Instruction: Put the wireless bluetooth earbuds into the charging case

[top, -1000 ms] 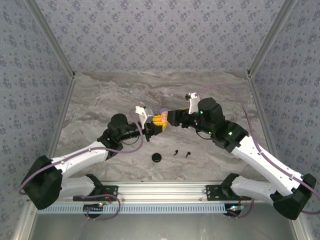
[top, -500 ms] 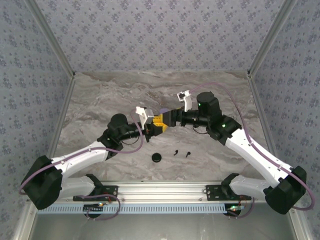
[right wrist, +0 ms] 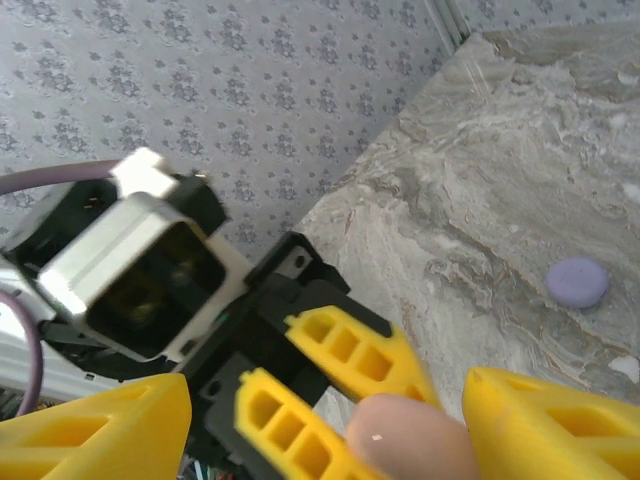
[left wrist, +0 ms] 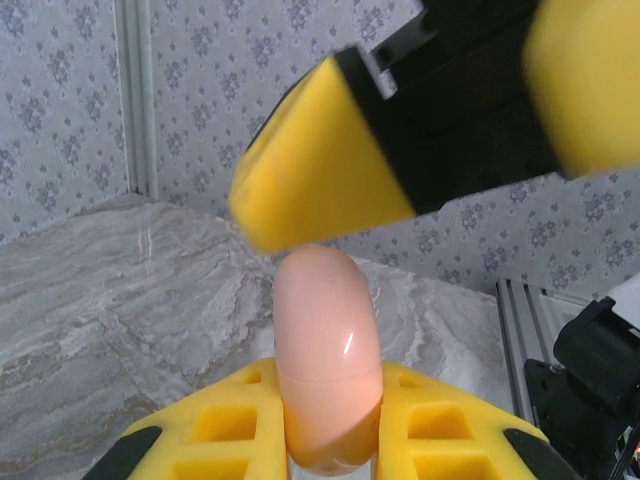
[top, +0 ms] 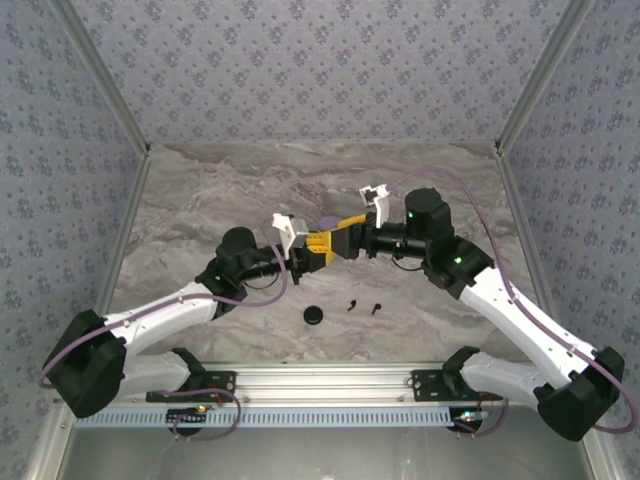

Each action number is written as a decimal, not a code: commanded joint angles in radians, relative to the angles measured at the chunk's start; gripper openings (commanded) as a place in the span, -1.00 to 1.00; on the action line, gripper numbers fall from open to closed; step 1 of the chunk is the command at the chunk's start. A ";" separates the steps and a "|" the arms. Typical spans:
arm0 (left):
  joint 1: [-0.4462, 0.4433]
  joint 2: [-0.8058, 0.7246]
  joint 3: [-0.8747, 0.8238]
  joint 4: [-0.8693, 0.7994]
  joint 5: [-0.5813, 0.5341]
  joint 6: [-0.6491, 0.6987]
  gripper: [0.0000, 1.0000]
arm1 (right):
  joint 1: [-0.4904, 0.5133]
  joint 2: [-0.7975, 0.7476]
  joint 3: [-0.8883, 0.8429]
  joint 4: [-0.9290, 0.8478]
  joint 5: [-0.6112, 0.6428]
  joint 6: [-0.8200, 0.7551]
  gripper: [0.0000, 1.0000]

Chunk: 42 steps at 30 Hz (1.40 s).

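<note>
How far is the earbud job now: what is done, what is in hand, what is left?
Done: the left fingers grip the pink case. In hand: the right fingers stand open around its top; the case looks closed. Left: opening it, then putting in the two black earbuds that lie on the table.

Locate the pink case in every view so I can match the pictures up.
Left wrist: pink case bottom centre, upright in the left gripper.
Right wrist: pink case at the bottom edge, right of centre.
Top external: centre, held by the left gripper; too small to make out.
Shared landmark: the left gripper's yellow fingers clamping it.
</note>
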 commanded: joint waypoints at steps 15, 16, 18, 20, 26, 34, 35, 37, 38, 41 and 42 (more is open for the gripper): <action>0.002 0.168 0.143 -0.214 -0.091 0.003 -1.00 | -0.049 -0.139 0.008 -0.275 0.440 -0.067 0.99; 0.006 0.208 0.157 -0.225 -0.092 -0.006 -1.00 | -0.072 -0.163 -0.010 -0.271 0.435 -0.053 0.99; 0.013 0.287 0.193 -0.263 -0.104 -0.030 -1.00 | -0.115 -0.202 -0.045 -0.263 0.413 -0.025 0.99; 0.023 0.376 0.237 -0.310 -0.107 -0.066 -1.00 | -0.157 -0.235 -0.077 -0.263 0.383 -0.004 0.99; 0.046 0.570 0.307 -0.349 -0.110 -0.204 -1.00 | -0.223 -0.266 -0.121 -0.282 0.333 0.020 0.99; 0.048 0.662 0.326 -0.356 -0.127 -0.258 -0.48 | -0.272 -0.256 -0.161 -0.248 0.253 0.062 0.99; 0.048 0.664 0.333 -0.373 -0.135 -0.251 -0.41 | -0.280 -0.255 -0.169 -0.238 0.240 0.070 0.99; 0.047 0.665 0.340 -0.400 -0.151 -0.241 -0.32 | -0.290 -0.252 -0.177 -0.234 0.222 0.074 0.99; 0.049 0.666 0.340 -0.406 -0.157 -0.241 -0.29 | -0.292 -0.249 -0.177 -0.237 0.220 0.075 0.99; 0.061 0.669 0.335 -0.412 -0.159 -0.253 -0.25 | -0.295 -0.239 -0.173 -0.254 0.214 0.067 0.99; 0.065 0.669 0.332 -0.408 -0.156 -0.257 -0.25 | -0.294 -0.235 -0.170 -0.258 0.212 0.064 0.99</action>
